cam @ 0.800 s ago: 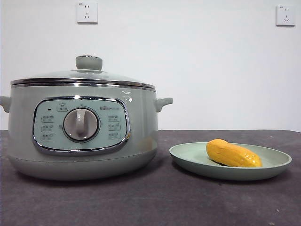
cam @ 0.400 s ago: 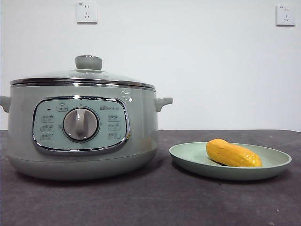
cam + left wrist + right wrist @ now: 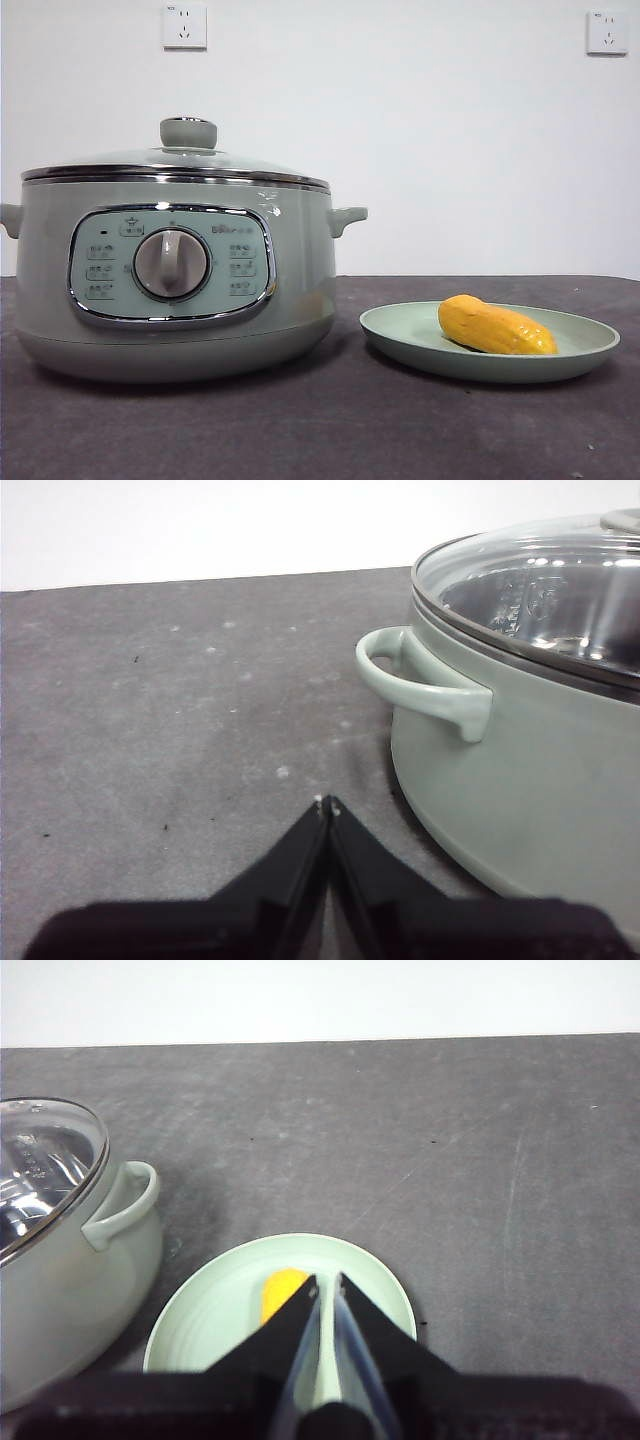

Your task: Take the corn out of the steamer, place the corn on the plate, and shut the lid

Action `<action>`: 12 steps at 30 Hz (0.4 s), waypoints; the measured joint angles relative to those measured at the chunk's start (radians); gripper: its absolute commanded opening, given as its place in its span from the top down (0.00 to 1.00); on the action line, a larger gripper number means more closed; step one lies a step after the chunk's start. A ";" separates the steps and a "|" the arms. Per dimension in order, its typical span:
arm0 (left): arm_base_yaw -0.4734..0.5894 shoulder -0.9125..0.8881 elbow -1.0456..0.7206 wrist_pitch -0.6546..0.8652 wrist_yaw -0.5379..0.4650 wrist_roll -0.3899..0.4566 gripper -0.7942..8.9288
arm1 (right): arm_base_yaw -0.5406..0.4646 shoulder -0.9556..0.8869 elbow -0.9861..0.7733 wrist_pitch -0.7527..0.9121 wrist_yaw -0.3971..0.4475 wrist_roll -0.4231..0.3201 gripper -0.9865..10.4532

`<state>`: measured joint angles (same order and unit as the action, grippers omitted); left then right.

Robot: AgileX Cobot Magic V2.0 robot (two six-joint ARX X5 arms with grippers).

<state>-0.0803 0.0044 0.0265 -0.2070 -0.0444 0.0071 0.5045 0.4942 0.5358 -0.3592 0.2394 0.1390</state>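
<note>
Far left: left hand (image 3: 328, 802), jaws pressed together and empty, just above the dark worktop (image 3: 340, 430), beside the steamer's left side handle (image 3: 425, 680). Out of the front view entirely, so waiting rather than working.

Left of centre: the steamer (image 3: 170, 270), large and sage-green, with the glass lid (image 3: 175, 160) seated flat on its chrome rim, knob on top. Looks already closed.

Right of the steamer, apart from it: the plate (image 3: 400, 335) on the worktop, carrying the corn (image 3: 495, 327). Cob lying on its side, long axis roughly left to right and slightly angled, rounded end toward the steamer.

Drawn back short of the plate: right hand (image 3: 325, 1282), jaws nearly together with only a narrow slit between, gripping nothing. Corn (image 3: 282, 1288) out ahead and just left of the tips, partly hidden by the jaws; this hand clearly the nearer of the two.

Judged from this layout: all three steps apparently finished, nothing left to do, both hands already withdrawn.
</note>
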 measured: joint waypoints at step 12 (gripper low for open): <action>0.000 0.000 0.000 0.000 0.000 0.000 0.92 | -0.055 -0.076 -0.028 -0.001 -0.036 -0.128 0.89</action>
<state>-0.0803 0.0044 0.0261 -0.2070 -0.0448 0.0071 0.4492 0.4183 0.5079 -0.3599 0.2035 0.0109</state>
